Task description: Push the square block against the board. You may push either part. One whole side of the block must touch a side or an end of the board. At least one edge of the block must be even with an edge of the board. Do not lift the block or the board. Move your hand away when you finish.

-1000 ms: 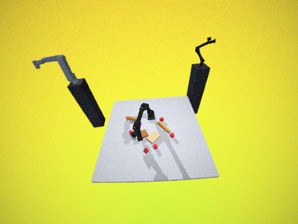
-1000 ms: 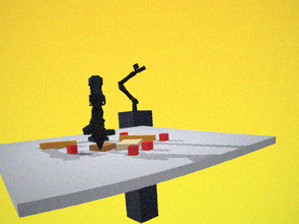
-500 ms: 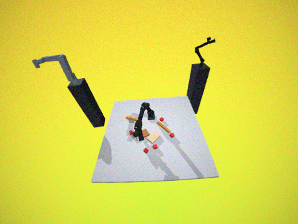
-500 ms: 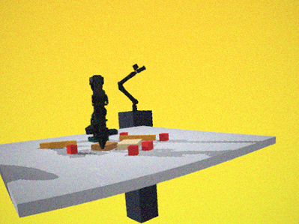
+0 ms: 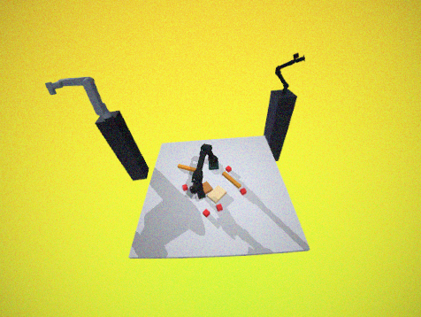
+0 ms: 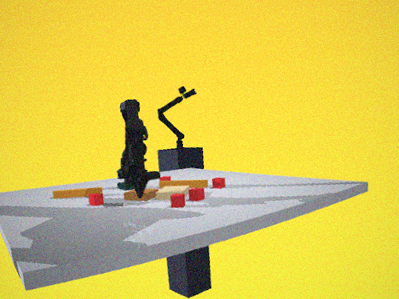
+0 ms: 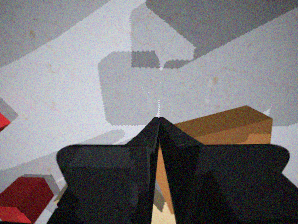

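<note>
tool (image 7: 159, 131) fingers pressed together, empty, low over surface (image 5: 265, 212) at brown block (image 5: 207, 188); brown block touches pale block (image 5: 217, 193).

I can read no text, label, brand, number or sign anywhere around my pincer (image 7: 159, 131), nor on the desk (image 5: 265, 212) beneath it.

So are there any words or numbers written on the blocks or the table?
None: no words, numbers, labels or signs show in any view.
The brown block, the pale square block, the orange boards, the red cubes and the table all have plain faces.
The shut end effector is plain black too.
</note>
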Robot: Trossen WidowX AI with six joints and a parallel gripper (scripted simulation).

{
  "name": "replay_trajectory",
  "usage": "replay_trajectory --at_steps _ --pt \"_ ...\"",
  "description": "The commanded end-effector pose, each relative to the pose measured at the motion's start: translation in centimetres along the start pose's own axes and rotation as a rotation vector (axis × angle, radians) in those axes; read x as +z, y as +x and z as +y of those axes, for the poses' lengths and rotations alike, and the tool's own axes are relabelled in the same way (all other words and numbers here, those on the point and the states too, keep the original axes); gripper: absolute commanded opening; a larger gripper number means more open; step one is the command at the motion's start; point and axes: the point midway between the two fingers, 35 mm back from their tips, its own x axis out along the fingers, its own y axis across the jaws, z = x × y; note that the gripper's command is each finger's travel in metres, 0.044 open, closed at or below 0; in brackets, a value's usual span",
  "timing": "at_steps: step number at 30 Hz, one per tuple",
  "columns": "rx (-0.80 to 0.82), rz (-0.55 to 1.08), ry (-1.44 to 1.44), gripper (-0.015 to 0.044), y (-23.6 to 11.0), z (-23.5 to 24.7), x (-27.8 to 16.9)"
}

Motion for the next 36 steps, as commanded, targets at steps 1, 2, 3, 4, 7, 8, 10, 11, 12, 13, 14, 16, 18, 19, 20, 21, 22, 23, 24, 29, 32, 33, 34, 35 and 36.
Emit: replay_trajectory --at_steps 1,2,3,4,7,8,10,11,12,13,14,16,18,19,20,21,22,23,24,29,32,33,34,35,36 --pt "-0.014 0.019 -0.001 0.0000 0.6 -0.3 -1.0" --pt "-0.014 0.019 -0.001 0.0000 0.6 -0.4 -1.1" --pt "-0.014 0.019 -0.001 0.0000 0.6 -0.4 -1.2" --pt "-0.014 0.019 -0.001 0.0000 0.6 -0.4 -1.4" --pt "-0.014 0.019 -0.001 0.0000 0.6 -0.4 -1.7" --pt "-0.014 0.019 -0.001 0.0000 0.6 -0.4 -1.8" --pt "-0.015 0.019 -0.001 0.0000 0.6 -0.5 -2.0" --pt "-0.015 0.020 -0.001 0.0000 0.6 -0.5 -2.1" --pt "-0.015 0.020 -0.001 0.0000 0.6 -0.5 -2.2" --pt "-0.015 0.020 -0.001 0.0000 0.6 -0.5 -2.3" --pt "-0.015 0.020 -0.001 0.0000 0.6 -0.5 -2.4" --pt "-0.015 0.020 -0.001 0.0000 0.6 -0.6 -2.7" --pt "-0.015 0.020 -0.001 0.0000 0.6 -0.5 -2.6" --pt "-0.015 0.020 -0.001 0.0000 0.6 -0.5 -2.5" --pt "-0.015 0.020 -0.001 0.0000 0.6 -0.5 -2.4" --pt "-0.015 0.020 -0.001 0.0000 0.6 -0.5 -2.3" --pt "-0.015 0.020 -0.001 0.0000 0.6 -0.5 -2.1" --pt "-0.014 0.019 -0.001 0.0000 0.6 -0.5 -2.0" --pt "-0.014 0.019 -0.001 0.0000 0.6 -0.4 -1.8" --pt "-0.014 0.019 -0.001 0.0000 0.6 -0.3 -1.0" --pt "-0.014 0.018 -0.001 0.0000 0.6 -0.3 -0.5" --pt "-0.014 0.018 -0.001 0.0000 0.6 -0.3 -0.4" --pt "-0.014 0.018 -0.001 0.0000 0.6 -0.2 -0.2" --pt "-0.014 0.018 -0.001 0.0000 0.6 -0.2 0.0" --pt "-0.014 0.018 -0.001 0.0000 0.6 -0.2 0.1"
